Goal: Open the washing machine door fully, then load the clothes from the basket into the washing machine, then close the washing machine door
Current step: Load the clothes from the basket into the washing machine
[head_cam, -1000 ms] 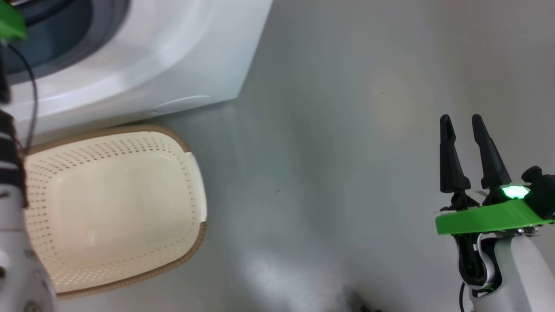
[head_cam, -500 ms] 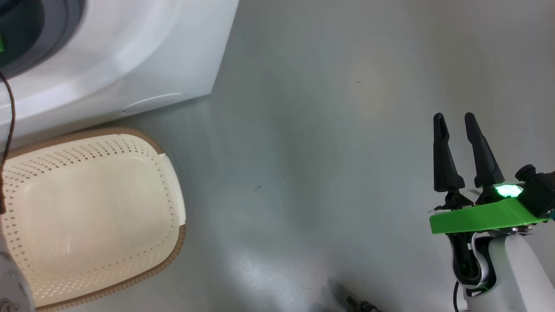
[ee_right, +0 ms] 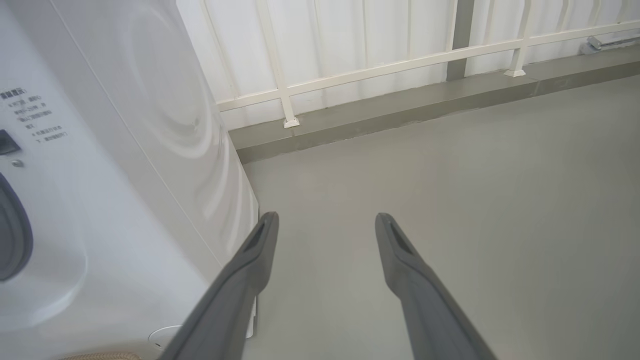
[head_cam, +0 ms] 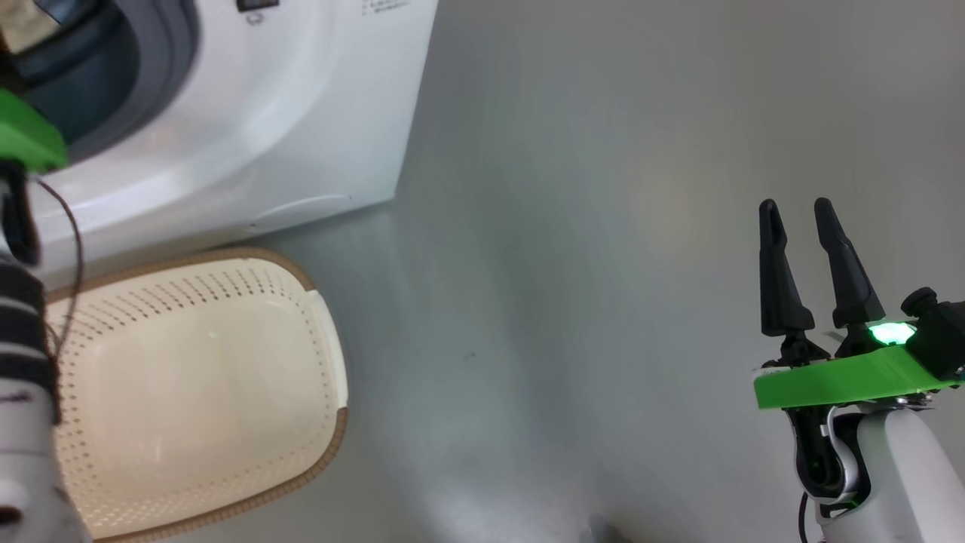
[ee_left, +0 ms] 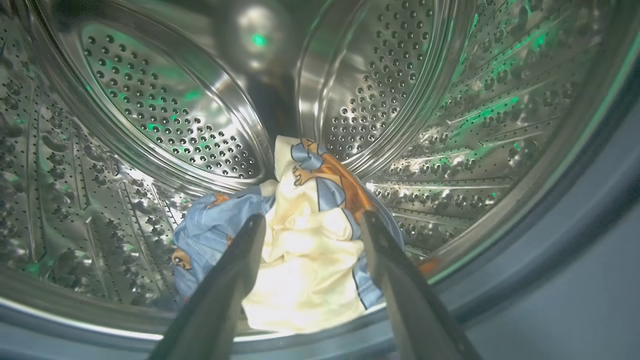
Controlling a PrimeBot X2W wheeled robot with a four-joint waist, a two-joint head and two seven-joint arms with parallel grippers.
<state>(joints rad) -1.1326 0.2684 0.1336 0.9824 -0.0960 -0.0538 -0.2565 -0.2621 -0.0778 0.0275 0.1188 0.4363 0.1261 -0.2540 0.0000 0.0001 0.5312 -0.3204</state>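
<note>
Lying crumpled at the bottom of the steel drum (ee_left: 165,115) of the washing machine (head_cam: 301,113), the clothes (ee_left: 300,250) look light, limp and prone to snagging; a raised fold is the place to pinch. The left hand (ee_left: 312,218) stands spread before them, the right hand (head_cam: 795,205) spread over the floor (head_cam: 565,264).

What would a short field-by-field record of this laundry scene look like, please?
washing machine: white front-loader, mouth open
drum: perforated steel
clothes: blue, cream and orange bundle lying low in the drum
basket: on the floor before the machine, no clothes in it
left gripper: open, inside the drum, fingers either side of the bundle
right gripper: open, holding nothing, above the floor
</note>
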